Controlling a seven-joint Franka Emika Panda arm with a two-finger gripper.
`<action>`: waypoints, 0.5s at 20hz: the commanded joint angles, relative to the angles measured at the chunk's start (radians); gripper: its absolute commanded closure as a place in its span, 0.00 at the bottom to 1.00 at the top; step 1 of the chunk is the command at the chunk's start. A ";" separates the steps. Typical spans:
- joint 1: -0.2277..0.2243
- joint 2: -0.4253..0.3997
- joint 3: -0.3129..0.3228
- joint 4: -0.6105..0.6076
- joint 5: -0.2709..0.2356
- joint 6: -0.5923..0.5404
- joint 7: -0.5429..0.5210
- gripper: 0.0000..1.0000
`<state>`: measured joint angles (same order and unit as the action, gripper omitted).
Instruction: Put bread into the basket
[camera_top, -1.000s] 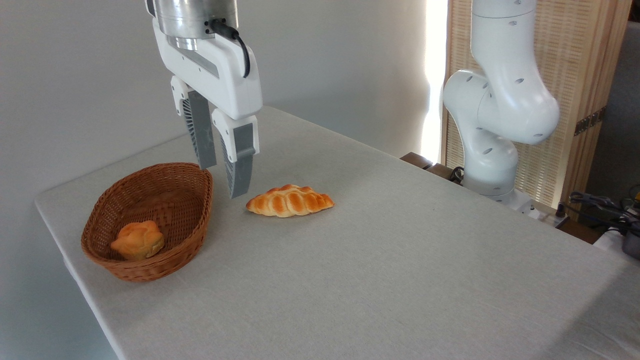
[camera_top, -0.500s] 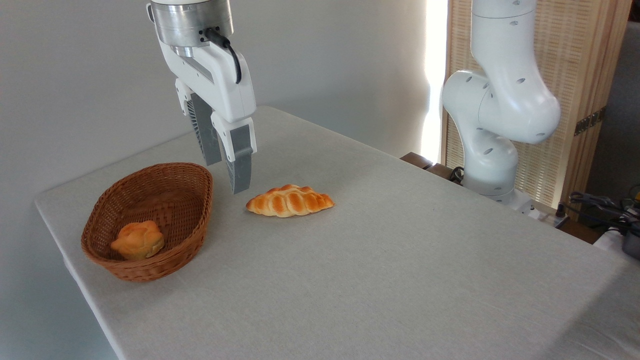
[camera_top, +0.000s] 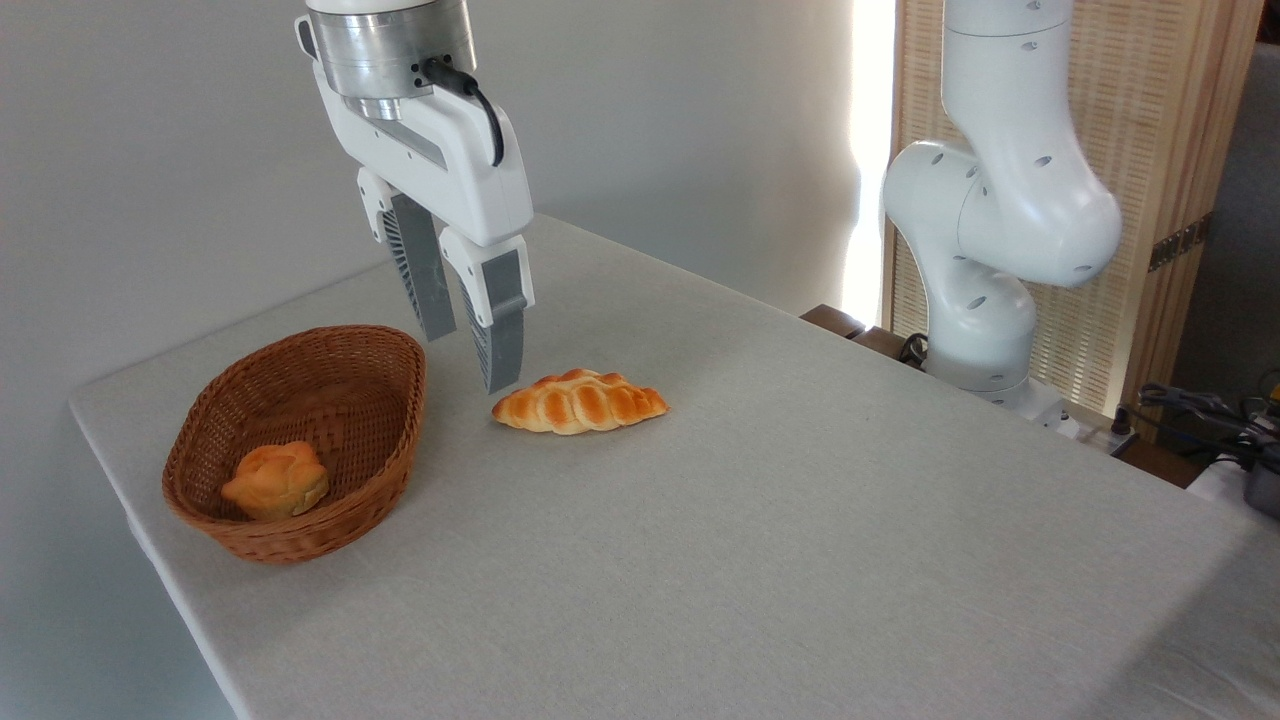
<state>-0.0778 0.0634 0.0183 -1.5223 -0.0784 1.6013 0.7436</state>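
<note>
Hanging spread and empty, your fingers sit between the basket rim and the braided loaf on the tabletop; the bread lies inside the basket.

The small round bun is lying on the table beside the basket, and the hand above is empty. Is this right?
Not quite. The camera view shows the small round bun lying inside the basket, not beside it on the table. The hand above is indeed empty.
</note>
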 joint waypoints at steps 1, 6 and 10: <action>0.033 -0.010 -0.009 0.004 0.020 -0.026 -0.007 0.00; 0.039 -0.010 -0.009 0.005 0.040 -0.027 -0.007 0.00; 0.039 -0.010 -0.009 0.005 0.039 -0.029 -0.013 0.00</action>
<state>-0.0448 0.0624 0.0179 -1.5221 -0.0525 1.6012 0.7420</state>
